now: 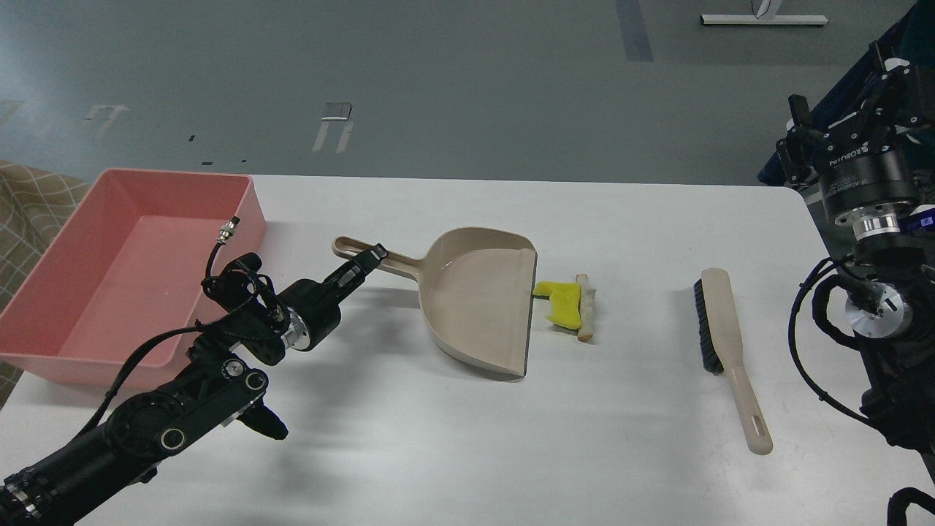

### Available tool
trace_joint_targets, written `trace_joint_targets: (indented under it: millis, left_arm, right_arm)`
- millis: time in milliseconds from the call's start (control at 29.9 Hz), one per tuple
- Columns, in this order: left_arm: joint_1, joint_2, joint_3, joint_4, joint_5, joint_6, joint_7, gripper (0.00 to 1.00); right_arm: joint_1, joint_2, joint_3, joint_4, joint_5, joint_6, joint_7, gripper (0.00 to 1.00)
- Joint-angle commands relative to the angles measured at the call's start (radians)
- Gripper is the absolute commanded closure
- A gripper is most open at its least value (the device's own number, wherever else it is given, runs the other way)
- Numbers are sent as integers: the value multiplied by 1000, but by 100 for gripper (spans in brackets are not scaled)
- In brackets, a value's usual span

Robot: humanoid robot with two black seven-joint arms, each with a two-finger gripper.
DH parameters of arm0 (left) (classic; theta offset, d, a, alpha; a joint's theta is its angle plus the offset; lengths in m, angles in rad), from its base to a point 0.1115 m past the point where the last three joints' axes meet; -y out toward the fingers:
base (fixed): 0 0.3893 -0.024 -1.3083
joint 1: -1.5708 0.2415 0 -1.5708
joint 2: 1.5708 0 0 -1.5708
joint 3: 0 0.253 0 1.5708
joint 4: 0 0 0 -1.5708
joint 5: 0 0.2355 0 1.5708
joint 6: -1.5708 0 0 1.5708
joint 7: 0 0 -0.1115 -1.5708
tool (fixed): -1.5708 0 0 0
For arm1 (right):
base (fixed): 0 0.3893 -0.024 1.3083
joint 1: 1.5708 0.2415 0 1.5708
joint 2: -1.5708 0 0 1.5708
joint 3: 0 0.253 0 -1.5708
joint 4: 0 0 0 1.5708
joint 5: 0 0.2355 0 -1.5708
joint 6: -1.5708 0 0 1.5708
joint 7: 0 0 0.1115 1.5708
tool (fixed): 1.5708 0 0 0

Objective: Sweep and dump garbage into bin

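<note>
Shallow salmon-pink plastic bin (109, 292), left of frame: nothing in it. Beige plastic dustpan (478, 299), centre of the white desk (467, 438): pan bare. Garbage, a yellow foam chunk (561, 303) touching a pale crusted slice (584, 307), lies at its lip. My left jaws (363, 264) narrow at the dustpan handle. Right jaws (887, 73) raised, upper right; wide open.

place: a robot lab or test room, not a home
table (453, 438): plain white top, a staged work surface
floor (438, 73): behind the table, bare grey-green with tape marks, like in a workshop hall
stand (763, 20): white metal base of some equipment, on the floor far behind the table
fabric (29, 197): beige checked cloth, just left of the table
</note>
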Motion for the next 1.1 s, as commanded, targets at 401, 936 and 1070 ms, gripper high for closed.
trace_joint_targets:
  millis: [401,936,1070]
  left_arm:
    - [-2,5,-2,-11,-23,2,-3,100]
    - [0,1,-5,-14,-21,2,-3,100]
    - [-2,-2,-5,-14,-21,2,-3,100]
  right_arm:
    - [52,-519,-566,203,-91,-3,-29,0]
    - [20,-1029,-939,530,-118,8,-10,0]
    - [24,-1047,-1025,610,-146,8,-81,0]
